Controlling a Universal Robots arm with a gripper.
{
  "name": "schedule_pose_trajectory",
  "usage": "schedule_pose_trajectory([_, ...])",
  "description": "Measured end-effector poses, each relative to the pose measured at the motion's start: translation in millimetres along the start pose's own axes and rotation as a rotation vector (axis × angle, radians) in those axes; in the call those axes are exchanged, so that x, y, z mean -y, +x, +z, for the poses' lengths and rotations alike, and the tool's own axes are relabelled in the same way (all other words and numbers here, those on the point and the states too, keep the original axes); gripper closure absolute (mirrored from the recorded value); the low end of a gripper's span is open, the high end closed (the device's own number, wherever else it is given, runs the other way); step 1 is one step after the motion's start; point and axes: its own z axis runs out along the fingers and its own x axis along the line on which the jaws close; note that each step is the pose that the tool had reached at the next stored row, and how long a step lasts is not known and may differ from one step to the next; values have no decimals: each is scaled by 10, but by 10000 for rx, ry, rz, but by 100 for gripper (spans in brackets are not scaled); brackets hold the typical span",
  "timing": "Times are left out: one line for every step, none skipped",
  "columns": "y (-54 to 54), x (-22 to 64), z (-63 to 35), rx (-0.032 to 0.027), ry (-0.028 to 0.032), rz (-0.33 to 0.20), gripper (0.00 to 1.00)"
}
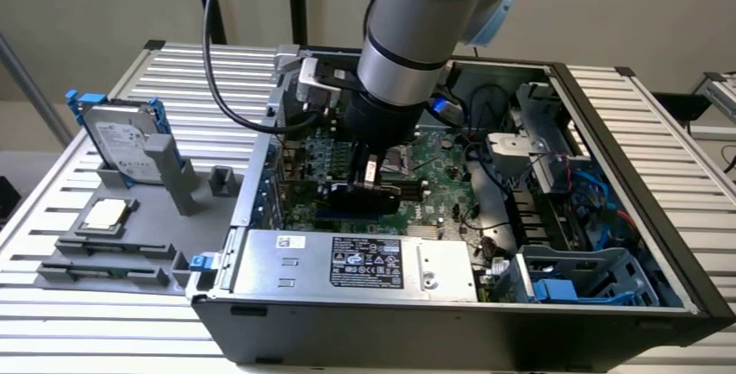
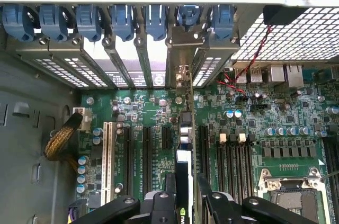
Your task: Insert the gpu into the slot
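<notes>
With my claw (image 2: 186, 179) standing jaws apart either side of the gpu (image 2: 185, 160), edge-on at the centre of the exterior frame on the motherboard (image 2: 275, 128), any skewed lift could snag and tilt it.

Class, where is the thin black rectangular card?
In the exterior view, the thin black card stands edge-on over the green motherboard, mid-case, beyond the silver labelled box.

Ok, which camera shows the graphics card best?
The wrist view: the graphics card stands edge-on on the green board, close up, with the hand either side. The exterior view shows it as a small black slab, its top hidden by the hand.
</notes>
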Motion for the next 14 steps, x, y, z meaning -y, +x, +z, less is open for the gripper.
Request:
schedule_pose_trajectory([0, 5, 0, 0, -7, 2, 74])
schedule_pose_trajectory([0, 5, 0, 0, -7, 1, 74])
schedule_pose_trajectory([0, 6, 0, 0, -7, 2, 74])
schedule_pose_trajectory([0, 6, -1, -1, -7, 1, 74])
schedule_pose_trajectory([0, 7, -1, -1, -7, 0, 74])
schedule_pose_trajectory([0, 7, -1, -2, -9, 0, 74])
schedule_pose_trajectory([0, 7, -1, -3, -12, 0, 74])
schedule_pose_trajectory([1, 7, 0, -3, -16, 0, 74])
schedule_pose_trajectory([2, 8, 3, -2, -22, -1, 74])
schedule_pose_trajectory([3, 10, 7, -2, -32, -1, 74])
schedule_pose_trajectory([5, 10, 10, -3, -45, 0, 74])
schedule_pose_trajectory([6, 11, 12, -3, -61, 1, 74])
schedule_pose_trajectory([7, 12, 14, -5, -77, 3, 74])
schedule_pose_trajectory([9, 15, 15, -6, -88, 4, 74])
